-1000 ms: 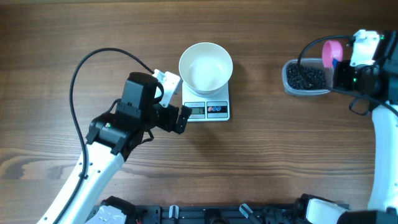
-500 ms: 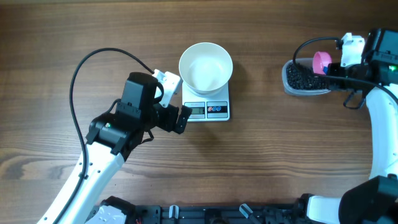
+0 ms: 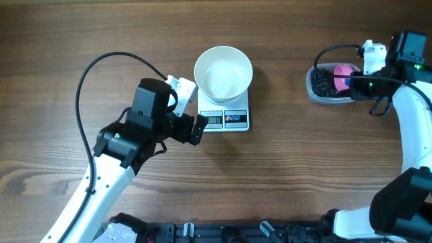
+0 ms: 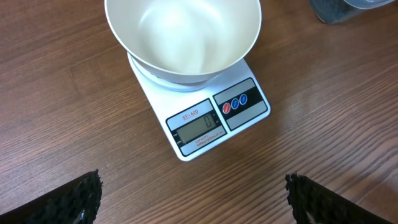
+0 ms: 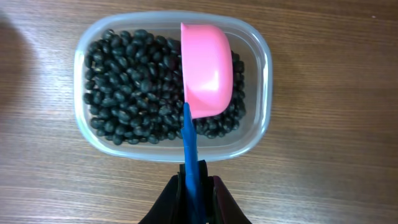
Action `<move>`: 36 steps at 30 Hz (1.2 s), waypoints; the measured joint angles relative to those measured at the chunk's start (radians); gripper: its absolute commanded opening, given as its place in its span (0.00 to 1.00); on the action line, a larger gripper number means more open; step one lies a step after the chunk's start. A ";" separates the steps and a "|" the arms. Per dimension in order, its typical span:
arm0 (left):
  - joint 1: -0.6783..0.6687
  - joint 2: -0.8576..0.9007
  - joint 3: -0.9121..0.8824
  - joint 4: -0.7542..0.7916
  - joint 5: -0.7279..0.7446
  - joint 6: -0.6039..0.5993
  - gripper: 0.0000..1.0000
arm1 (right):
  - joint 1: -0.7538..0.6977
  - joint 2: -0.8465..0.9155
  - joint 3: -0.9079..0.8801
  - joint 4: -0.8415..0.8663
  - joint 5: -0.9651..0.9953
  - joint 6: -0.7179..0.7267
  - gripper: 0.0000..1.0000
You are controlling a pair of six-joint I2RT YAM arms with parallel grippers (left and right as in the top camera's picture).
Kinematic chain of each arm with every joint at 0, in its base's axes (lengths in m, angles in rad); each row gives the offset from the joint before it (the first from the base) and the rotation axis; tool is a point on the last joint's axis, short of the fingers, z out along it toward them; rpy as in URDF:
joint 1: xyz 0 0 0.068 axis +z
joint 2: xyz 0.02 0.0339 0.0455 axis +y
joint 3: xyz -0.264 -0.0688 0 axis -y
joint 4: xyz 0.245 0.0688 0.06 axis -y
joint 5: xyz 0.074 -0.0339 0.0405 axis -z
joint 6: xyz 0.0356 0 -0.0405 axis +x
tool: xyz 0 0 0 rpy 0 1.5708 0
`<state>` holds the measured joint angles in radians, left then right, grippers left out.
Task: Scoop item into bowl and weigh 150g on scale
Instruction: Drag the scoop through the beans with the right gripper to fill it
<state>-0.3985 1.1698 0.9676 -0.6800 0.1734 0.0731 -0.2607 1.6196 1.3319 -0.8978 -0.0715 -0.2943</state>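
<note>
Pinching of the blue handle (image 5: pixel 191 149) is recorded at the right gripper (image 5: pixel 198 186), its fingers pressed tight on it, so that the pink scoop (image 5: pixel 207 68) is carried low over the beans (image 5: pixel 124 81).

- Beans: all loose in the clear tub (image 5: pixel 261 62), at the table's far right; none seen elsewhere. Whether the scoop is loaded cannot be told.
- Bowl (image 3: pixel 223 71): white, empty, seated on the scale (image 3: pixel 225 119), presumably so that filling can be weighed directly. The display (image 4: pixel 200 122) reads zero.
- Left gripper (image 4: pixel 194 199): spread wide, nothing held, parked just beside the scale's front left corner.
- Table (image 3: pixel 304 169): bare wood lies between tub and bowl; no obstruction is noted. The left arm's cable (image 3: pixel 101 67) loops well clear.
</note>
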 measured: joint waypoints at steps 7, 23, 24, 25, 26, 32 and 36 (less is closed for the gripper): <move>0.000 0.000 0.000 0.000 0.000 0.000 1.00 | 0.000 0.000 0.000 -0.002 0.021 0.000 0.04; 0.000 0.000 0.000 0.000 0.000 0.000 1.00 | -0.001 0.000 0.000 -0.042 -0.114 0.000 0.04; 0.000 0.000 0.000 0.000 0.000 0.000 1.00 | -0.002 0.000 0.000 -0.042 -0.120 0.000 0.04; 0.000 0.000 0.000 0.000 0.000 0.000 1.00 | -0.003 0.000 0.000 -0.042 -0.124 0.000 0.04; 0.000 0.000 0.000 0.000 0.000 0.000 1.00 | -0.003 0.000 0.000 -0.042 -0.130 0.000 0.04; 0.000 0.000 0.000 0.000 0.000 0.000 1.00 | -0.003 0.000 0.000 -0.057 -0.138 0.002 0.04; 0.000 0.000 0.000 0.000 0.000 0.000 1.00 | -0.003 0.000 0.000 -0.071 -0.138 0.005 0.04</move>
<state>-0.3985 1.1698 0.9676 -0.6796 0.1734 0.0731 -0.2638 1.6196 1.3319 -0.9691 -0.2096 -0.2897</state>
